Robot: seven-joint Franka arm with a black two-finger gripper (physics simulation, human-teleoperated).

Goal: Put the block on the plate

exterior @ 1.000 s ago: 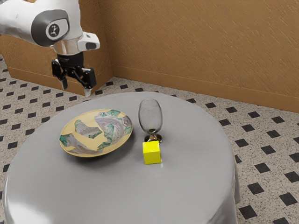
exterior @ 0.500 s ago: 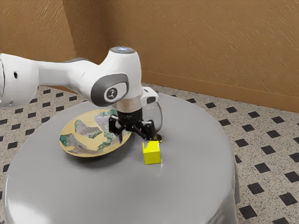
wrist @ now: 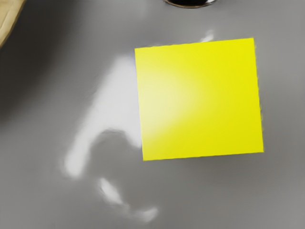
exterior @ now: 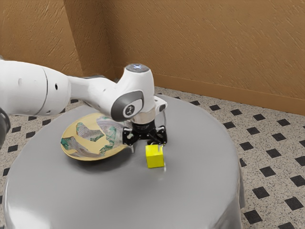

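White casing covers the arm [exterior: 35, 89], which comes in from the exterior view's left, its forearm running nearly level before the wrist bends over the table [exterior: 190, 191]. From there the hand points down, upright or close to it, with the black gripper [exterior: 148, 151] low over the yellow block [exterior: 155, 157]. Its fingers stand parted, released, with nothing clasped between them. One is toward the plate [exterior: 93, 138] side of the block; the other lines up with the block's opposite edge in the exterior view, though whether it touches there is hard to say from this angle.

On the wrist's grey band [exterior: 121, 106], a pale oval badge [exterior: 129, 110] carries a small dark emblem. A bluish mark shows on the round cap [exterior: 137, 67] above it.

The block sits flat on the grey tabletop, off the plate and just beside the glass's dark foot [wrist: 190, 3]. In the wrist view its square top is seen from above, plain yellow and unlettered, with a soft pale glare across one side.
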